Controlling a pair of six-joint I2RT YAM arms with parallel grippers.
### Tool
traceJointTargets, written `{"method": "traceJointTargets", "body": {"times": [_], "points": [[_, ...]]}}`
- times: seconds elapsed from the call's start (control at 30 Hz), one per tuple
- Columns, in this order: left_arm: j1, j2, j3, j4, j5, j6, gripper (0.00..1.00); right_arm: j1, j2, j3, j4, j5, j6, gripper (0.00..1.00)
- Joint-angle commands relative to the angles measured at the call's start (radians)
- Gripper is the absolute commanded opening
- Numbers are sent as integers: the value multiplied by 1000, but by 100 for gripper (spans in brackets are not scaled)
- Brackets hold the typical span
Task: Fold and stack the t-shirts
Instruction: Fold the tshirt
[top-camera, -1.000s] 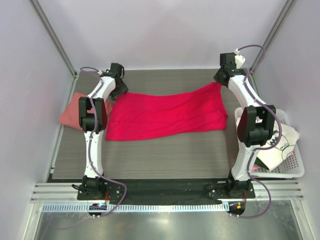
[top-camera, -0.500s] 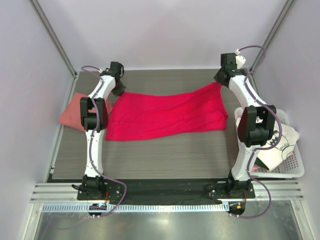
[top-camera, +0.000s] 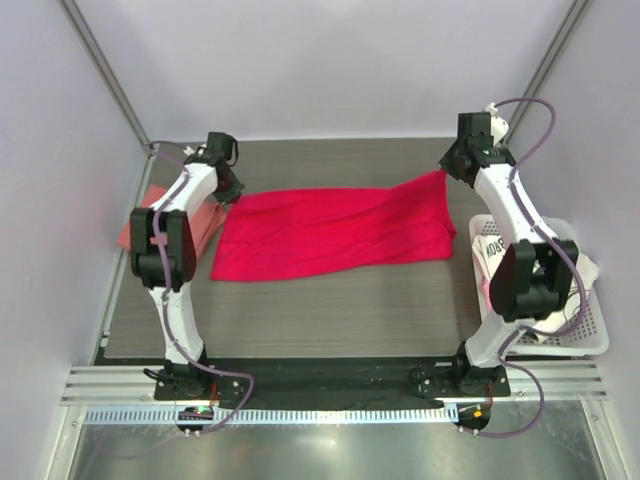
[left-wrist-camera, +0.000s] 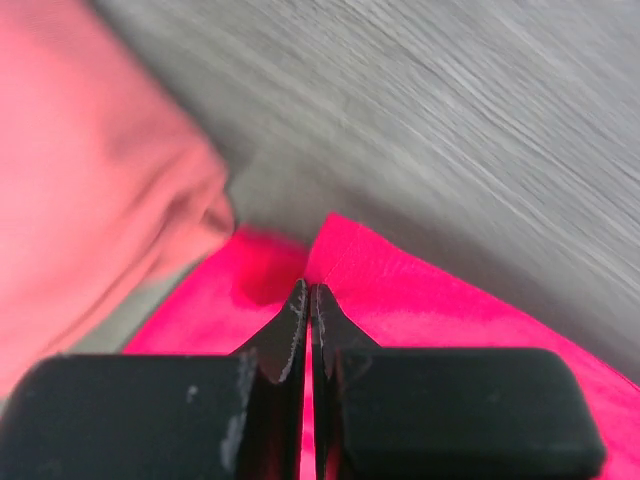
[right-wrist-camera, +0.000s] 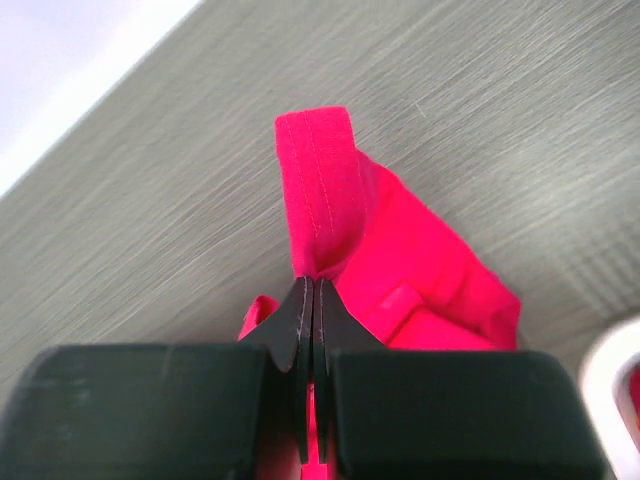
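A crimson-magenta t-shirt (top-camera: 330, 230) lies spread across the middle of the table. My left gripper (top-camera: 232, 192) is shut on its far left corner (left-wrist-camera: 420, 300), with cloth pinched between the jaws (left-wrist-camera: 310, 290). At the far right corner my right gripper (top-camera: 445, 172) is shut on a hemmed fold of the same shirt (right-wrist-camera: 420, 270), which stands up past the fingertips (right-wrist-camera: 314, 283). A salmon-pink shirt (top-camera: 128, 232) lies at the table's left edge, partly behind the left arm, and fills the left of the left wrist view (left-wrist-camera: 80, 200). A white shirt with black print (top-camera: 490, 248) lies in the basket.
A white slatted basket (top-camera: 590, 342) stands off the table's right edge, behind the right arm; its rim shows in the right wrist view (right-wrist-camera: 615, 370). Grey walls close in the back and both sides. The arm bases sit on the black rail at the near edge.
The left gripper has shut on the crimson shirt's far left corner. Both arms have swung outward, pulling the shirt's far edge tauter. The right arm's shift uncovered lettering on the white shirt.
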Motion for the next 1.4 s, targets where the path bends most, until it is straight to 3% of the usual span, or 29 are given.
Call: {"method": "traceJointTargets", "body": {"times": [0.0, 0.17, 0.63, 0.87, 1.37], "points": [[0, -179, -67, 94, 13, -19, 0, -2, -162, -43, -4, -17, -7, 1], [-3, -348, -239, 135, 32, -42, 0, -2, -295, -122, -33, -30, -15, 1], [-20, -664, -434, 100, 56, -67, 0, -2, -520, -214, -137, -39, -39, 1], [-26, -750, -431, 42, 47, -72, 0, -2, -595, -186, -192, -39, -42, 1], [-26, -775, -334, -65, 9, -69, 0, -2, -544, 1, -273, -39, -45, 1]]}}
